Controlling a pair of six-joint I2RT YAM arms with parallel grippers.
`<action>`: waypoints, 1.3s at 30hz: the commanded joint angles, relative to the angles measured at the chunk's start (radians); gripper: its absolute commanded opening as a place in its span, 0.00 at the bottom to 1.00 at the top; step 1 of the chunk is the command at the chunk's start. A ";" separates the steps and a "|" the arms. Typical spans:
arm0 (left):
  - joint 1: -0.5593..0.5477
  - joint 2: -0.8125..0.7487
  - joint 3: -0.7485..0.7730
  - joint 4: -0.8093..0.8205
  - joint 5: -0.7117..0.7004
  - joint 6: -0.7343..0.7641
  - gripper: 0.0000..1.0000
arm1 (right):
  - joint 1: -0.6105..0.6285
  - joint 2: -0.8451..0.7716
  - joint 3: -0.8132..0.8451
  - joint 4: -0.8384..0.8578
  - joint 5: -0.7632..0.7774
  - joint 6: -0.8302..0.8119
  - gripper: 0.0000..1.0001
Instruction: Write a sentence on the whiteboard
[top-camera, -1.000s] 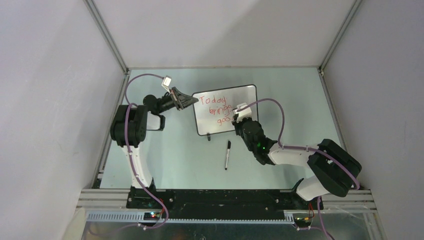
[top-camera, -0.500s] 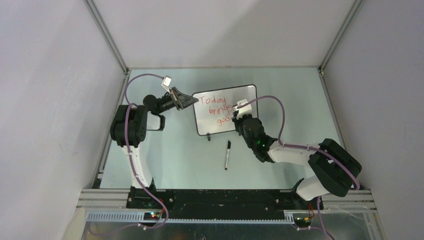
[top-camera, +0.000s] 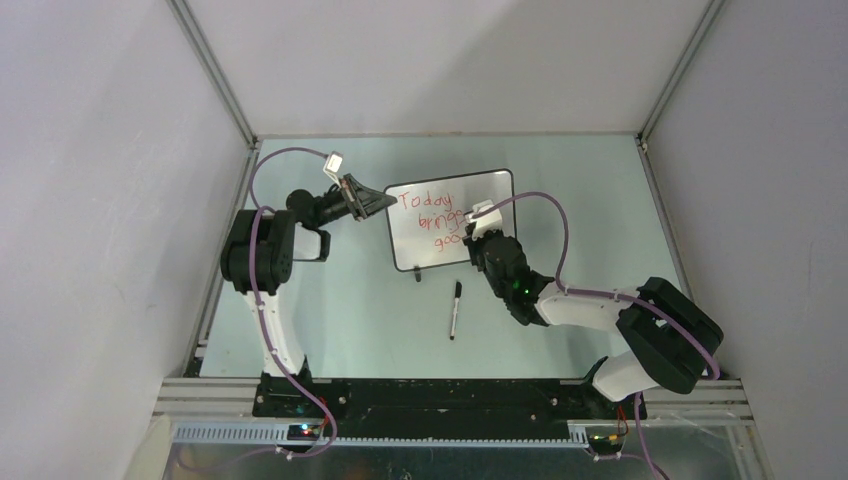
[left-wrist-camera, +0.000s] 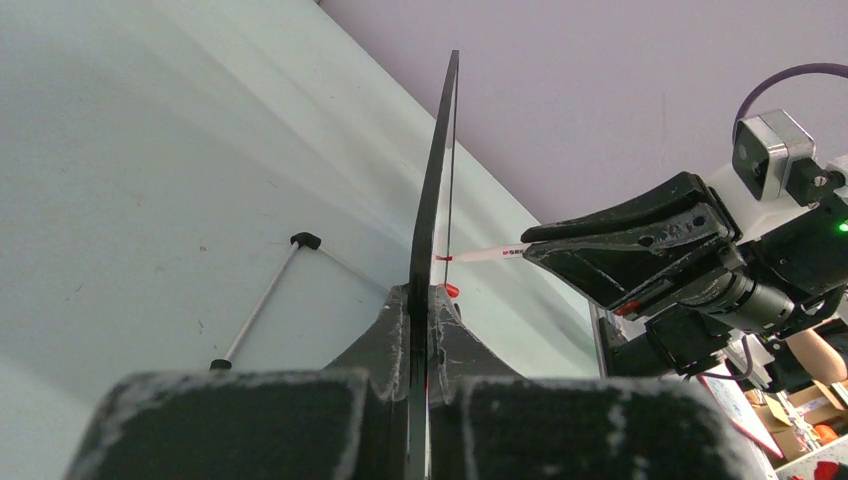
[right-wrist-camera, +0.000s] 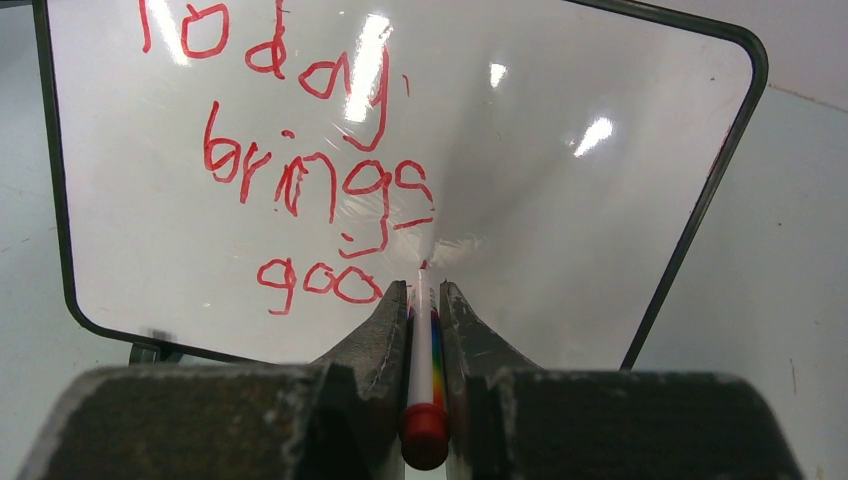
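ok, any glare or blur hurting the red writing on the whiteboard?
Right wrist: glare spots on the glossy black-framed whiteboard, one streak crossing the red handwritten words, all legible. Top external: even light, writing tiny. Left wrist: board edge-on, face unseen.

From my station I see a pale, faintly green tabletop (top-camera: 560, 180) boxed in by plain grey-lavender panels: a back wall (top-camera: 440, 60), a left wall (top-camera: 100, 200) and a right wall (top-camera: 760, 150). Slim aluminium posts (top-camera: 212, 72) run up the two far corners, and a slotted metal rail (top-camera: 450, 432) crosses the near edge. The light is soft and even, with only dim shadows on the panels. Past the table's edge in the left wrist view sits some clutter (left-wrist-camera: 800, 420), possibly cardboard boxes; it is too small to be sure.
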 joint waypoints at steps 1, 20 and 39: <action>0.007 -0.017 -0.001 0.048 0.004 0.028 0.00 | 0.007 -0.004 0.018 -0.003 0.026 0.023 0.00; 0.007 -0.019 -0.003 0.048 0.005 0.029 0.00 | 0.020 -0.008 0.004 -0.055 0.038 0.051 0.00; 0.009 -0.019 -0.002 0.048 0.003 0.029 0.00 | 0.021 -0.033 0.002 -0.119 0.090 0.060 0.00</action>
